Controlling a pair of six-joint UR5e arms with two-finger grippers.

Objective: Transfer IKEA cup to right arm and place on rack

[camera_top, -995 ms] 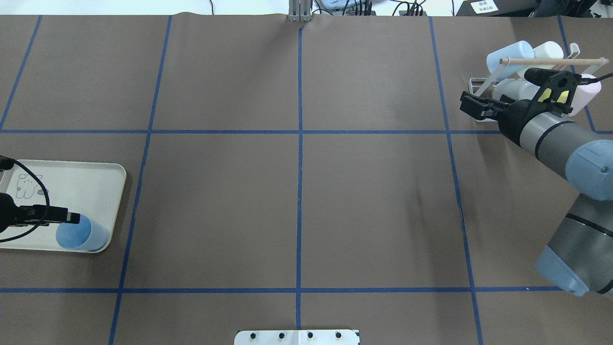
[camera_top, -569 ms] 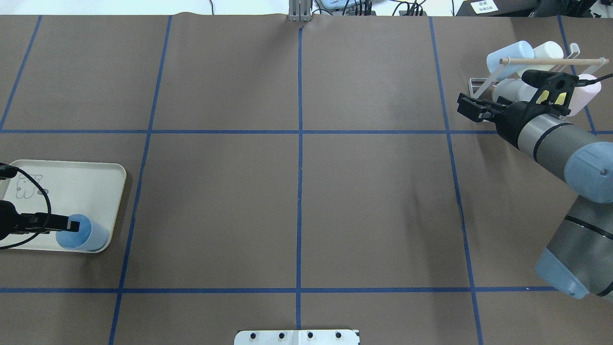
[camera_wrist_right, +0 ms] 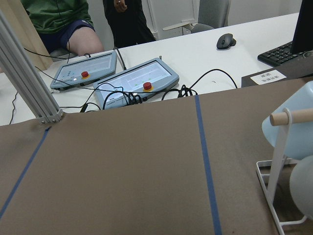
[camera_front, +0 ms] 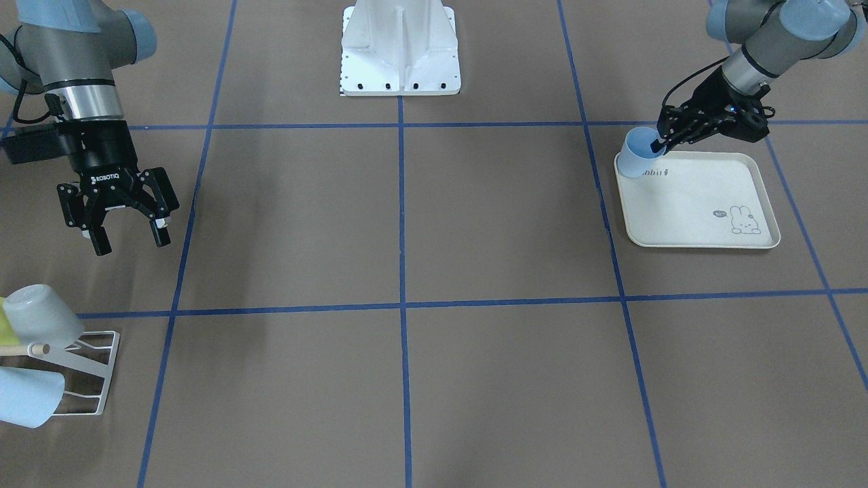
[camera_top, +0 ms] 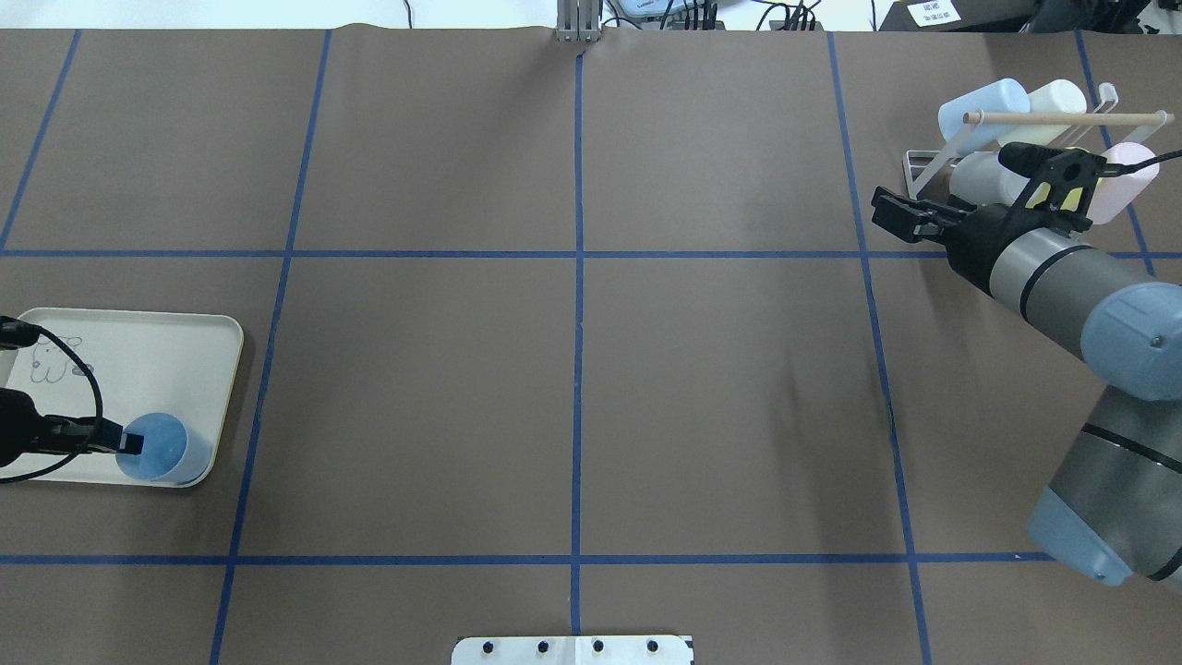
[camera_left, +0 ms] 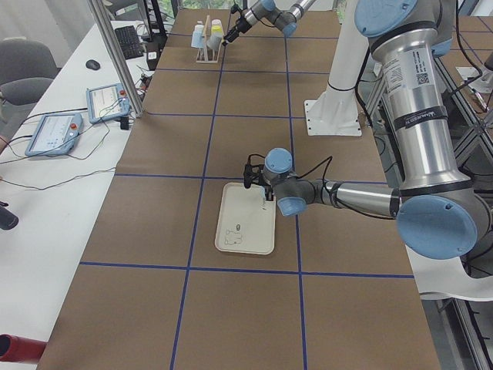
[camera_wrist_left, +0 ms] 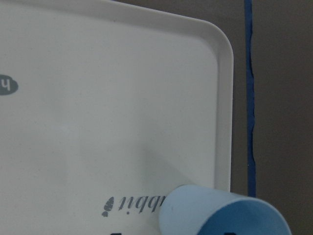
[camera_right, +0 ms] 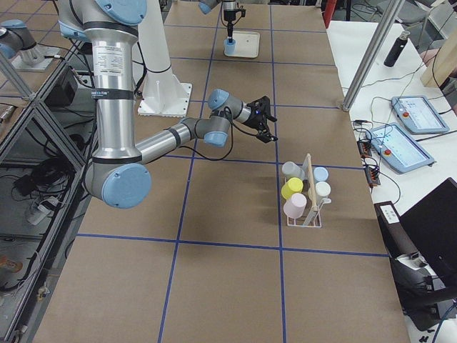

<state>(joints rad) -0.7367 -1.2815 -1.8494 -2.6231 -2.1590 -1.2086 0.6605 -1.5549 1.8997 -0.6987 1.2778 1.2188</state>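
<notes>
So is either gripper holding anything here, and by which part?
The right gripper is open and empty. The left gripper has one finger inside the blue cup on the tray, astride its rim; whether it has clamped cannot be told.

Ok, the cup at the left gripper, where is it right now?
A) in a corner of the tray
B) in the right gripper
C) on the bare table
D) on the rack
A: the blue cup at the left gripper stands in a corner of the tray.
</notes>
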